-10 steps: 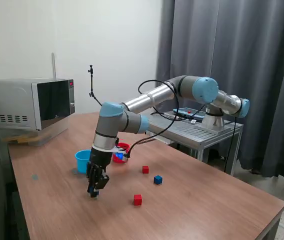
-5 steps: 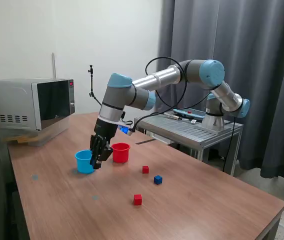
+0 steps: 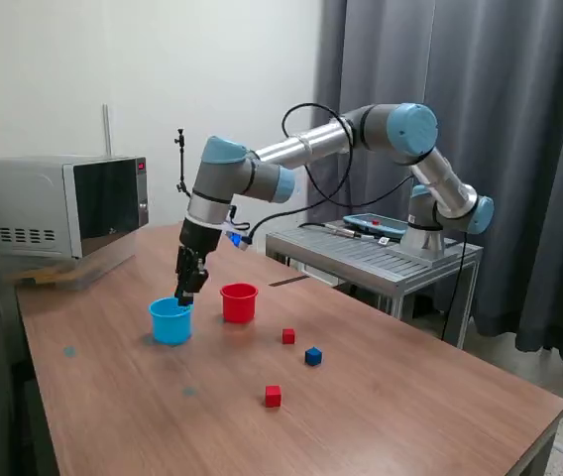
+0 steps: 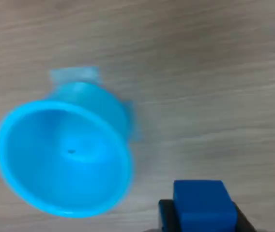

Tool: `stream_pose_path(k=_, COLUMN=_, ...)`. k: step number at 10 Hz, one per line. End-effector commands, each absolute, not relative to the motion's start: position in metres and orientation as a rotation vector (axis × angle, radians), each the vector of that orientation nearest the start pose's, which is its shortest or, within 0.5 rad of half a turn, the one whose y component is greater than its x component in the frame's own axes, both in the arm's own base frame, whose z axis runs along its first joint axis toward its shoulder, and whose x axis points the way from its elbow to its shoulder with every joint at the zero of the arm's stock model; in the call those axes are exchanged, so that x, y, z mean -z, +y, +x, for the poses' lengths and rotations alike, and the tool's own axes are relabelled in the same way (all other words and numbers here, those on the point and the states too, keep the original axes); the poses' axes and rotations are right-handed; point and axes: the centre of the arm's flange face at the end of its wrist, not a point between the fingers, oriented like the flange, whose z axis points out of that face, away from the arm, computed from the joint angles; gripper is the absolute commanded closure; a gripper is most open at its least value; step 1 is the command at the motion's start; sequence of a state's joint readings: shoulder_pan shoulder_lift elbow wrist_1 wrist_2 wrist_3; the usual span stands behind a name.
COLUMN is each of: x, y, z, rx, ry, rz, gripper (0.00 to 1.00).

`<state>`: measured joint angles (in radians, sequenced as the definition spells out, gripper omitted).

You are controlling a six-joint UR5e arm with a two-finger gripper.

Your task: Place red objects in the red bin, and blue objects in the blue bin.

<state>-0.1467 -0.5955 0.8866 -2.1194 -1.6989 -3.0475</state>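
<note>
Exterior view, working from its left. The microwave (image 3: 58, 203) stands at the table's (image 3: 381, 407) far left corner and takes no part in the task.

Next comes the blue bin (image 3: 170, 320), upright on the table toward its left edge, mouth open and, by the wrist view (image 4: 62, 157), holding nothing. The gripper (image 3: 185, 290) hangs directly above the bin's rim on the side nearer the red bin (image 3: 239, 302). Its fingers are clenched on a blue cube (image 4: 203, 205), which the wrist view shows pinched between the fingertips. That view places the bin mouth off to one side of the cube, not beneath it. Judgement: the release turns on this offset; the cube must travel a little farther toward the bin's centre before the fingers let go, or it may strike the rim.

The red bin stands just beside the blue one, apart from it. Farther toward the exterior view's right, in the middle of the table, lie a red cube (image 3: 288, 336) and a second blue cube (image 3: 312, 356) near each other, with another red cube (image 3: 273, 397) closer to the near edge. None of these three is binned yet.

Change since half a second ago: the gripper has risen from beside the bin's wall to above its rim; bins and loose cubes are unmoved.
</note>
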Motion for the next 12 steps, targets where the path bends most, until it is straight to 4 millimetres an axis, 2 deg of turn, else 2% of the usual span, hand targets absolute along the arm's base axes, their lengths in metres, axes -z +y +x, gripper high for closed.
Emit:
stream_pose_path(k=1, x=-0.219, y=0.062, z=-0.854, rx=-0.46, ry=2.573, rz=-1.846, gripper=1.0)
stream_pose_path(k=3, x=-0.22, y=0.096, z=-0.851, rx=-0.478, ry=2.593, rz=-1.792, gripper=1.0)
stream_pose_path(k=7, x=-0.212, y=0.093, z=-0.848, rx=-0.418, ry=2.615, rz=-1.807, gripper=1.0)
stream_pose_path(k=9, x=-0.215, y=0.083, z=-0.85, rx=-0.344, ry=2.667, rz=-1.866, gripper=1.0)
stream_pose_path(k=12, x=-0.212, y=0.084, z=-0.849, rx=-0.338, ry=2.663, rz=-1.863, gripper=1.0)
